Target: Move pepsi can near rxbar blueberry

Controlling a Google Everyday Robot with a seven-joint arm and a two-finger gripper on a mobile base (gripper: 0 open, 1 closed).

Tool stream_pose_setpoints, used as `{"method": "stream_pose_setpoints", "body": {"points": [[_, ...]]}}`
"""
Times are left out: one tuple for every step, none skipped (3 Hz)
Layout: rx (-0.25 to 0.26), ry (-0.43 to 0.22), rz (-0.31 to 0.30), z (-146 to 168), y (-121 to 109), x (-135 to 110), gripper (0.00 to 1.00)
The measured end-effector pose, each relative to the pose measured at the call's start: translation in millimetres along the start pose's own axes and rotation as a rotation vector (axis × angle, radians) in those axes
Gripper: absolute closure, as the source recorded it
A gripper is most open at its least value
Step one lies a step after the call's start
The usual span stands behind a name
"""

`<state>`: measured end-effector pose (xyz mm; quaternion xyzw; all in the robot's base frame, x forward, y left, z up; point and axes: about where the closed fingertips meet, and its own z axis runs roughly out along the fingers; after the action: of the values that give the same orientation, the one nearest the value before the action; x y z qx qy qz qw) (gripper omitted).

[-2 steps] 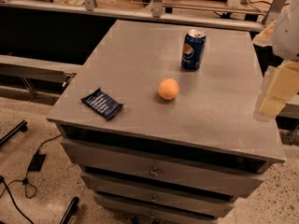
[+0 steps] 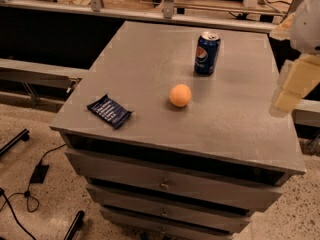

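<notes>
The pepsi can (image 2: pixel 206 53) stands upright at the back right of the grey cabinet top (image 2: pixel 150 74). The rxbar blueberry (image 2: pixel 109 111) lies flat near the front left corner. An orange ball (image 2: pixel 180 95) sits between them, nearer the can. My gripper (image 2: pixel 296 81) hangs at the right edge of the view, above the cabinet's right side, to the right of the can and apart from it. It holds nothing that I can see.
The cabinet has several drawers (image 2: pixel 165 184) below the top. A railing with metal posts (image 2: pixel 169 1) runs behind it. Cables and a power brick (image 2: pixel 39 173) lie on the floor at the left, with black stand legs (image 2: pixel 12 141).
The gripper has stayed at the right edge with little shift. The can, ball and bar have not moved.
</notes>
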<state>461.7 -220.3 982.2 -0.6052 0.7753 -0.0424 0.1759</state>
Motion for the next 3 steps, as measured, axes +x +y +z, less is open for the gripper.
{"method": "stream_pose_setpoints", "body": {"points": [[0.046,-0.077,0.009,13,-56,-8,0.00],[0.083,-0.178,0.018,32,-118,-24,0.00],[0.088,-0.333,0.079,70,-167,-48,0.00]]}}
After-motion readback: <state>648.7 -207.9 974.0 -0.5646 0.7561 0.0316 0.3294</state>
